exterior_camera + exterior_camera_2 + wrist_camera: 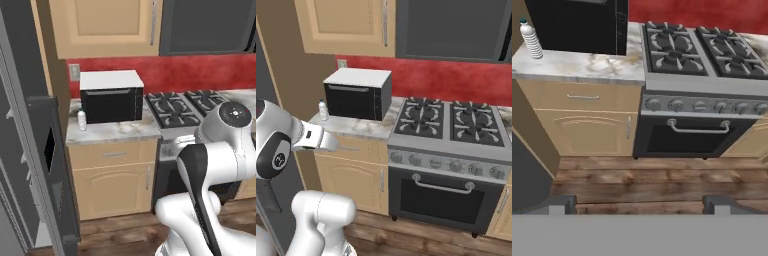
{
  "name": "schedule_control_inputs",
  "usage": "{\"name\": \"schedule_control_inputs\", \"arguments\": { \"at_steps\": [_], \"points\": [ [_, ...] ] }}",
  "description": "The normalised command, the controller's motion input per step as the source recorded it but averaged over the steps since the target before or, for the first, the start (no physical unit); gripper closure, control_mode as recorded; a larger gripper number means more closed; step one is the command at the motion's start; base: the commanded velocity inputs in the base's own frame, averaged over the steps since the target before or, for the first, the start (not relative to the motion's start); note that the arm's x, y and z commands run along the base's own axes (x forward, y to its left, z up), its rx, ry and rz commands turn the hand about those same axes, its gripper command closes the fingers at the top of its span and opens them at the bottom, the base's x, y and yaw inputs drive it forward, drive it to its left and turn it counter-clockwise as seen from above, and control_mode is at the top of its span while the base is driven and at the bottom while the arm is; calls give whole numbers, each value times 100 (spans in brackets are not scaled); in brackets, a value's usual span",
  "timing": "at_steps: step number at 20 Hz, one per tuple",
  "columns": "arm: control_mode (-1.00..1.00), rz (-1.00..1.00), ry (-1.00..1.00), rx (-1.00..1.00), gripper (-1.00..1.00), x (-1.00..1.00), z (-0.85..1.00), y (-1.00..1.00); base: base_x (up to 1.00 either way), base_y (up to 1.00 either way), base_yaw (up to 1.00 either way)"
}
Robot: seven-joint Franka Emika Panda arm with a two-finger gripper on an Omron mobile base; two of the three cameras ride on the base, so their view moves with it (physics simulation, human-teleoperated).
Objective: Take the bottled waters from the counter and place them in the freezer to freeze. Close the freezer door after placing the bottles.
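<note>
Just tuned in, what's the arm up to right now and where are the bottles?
Nothing is held. The pincer is open, hanging over the wood floor and facing the cabinets and stove. One clear ribbed bottle stands upright on the counter, left of the black oven. The freezer door at left stands open.
</note>
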Motion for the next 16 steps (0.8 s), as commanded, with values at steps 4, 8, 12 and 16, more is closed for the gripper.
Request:
{"name": "schedule_control_inputs", "arguments": {
  "at_steps": [4,8,12,16],
  "points": [
    [100,0,0,0,-100,0,0,0,48,-16,17],
    [100,0,0,0,-100,0,0,0,35,-20,23],
    [100,0,0,0,-100,0,0,0,31,-19,23],
    [100,0,0,0,-100,0,0,0,25,-37,19]
  ]
}}
